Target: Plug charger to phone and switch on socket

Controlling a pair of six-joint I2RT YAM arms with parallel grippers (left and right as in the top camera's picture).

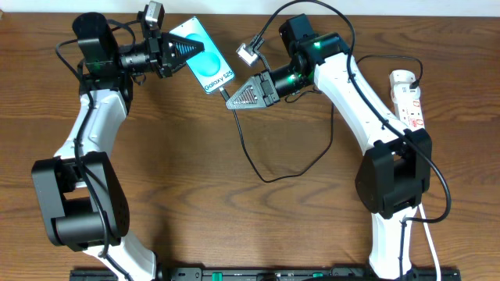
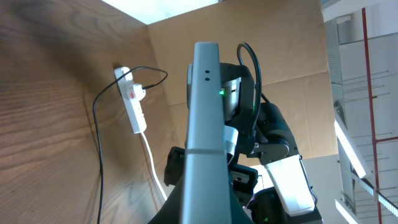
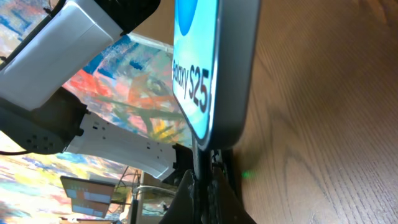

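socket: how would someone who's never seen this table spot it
On the wooden table, look past the right arm and its white forearm to the right edge. The socket lies there: the only narrow white bar with red marks, trailing a white lead.

- You're seeing the phone (image 2: 204,112) edge-on, upright, dead centre.
- Just behind it: right arm (image 2: 273,134), green LED (image 2: 221,93) lit.
- Far left on the desk (image 2: 43,137): socket (image 2: 132,102), charger (image 2: 97,143) plugged in.
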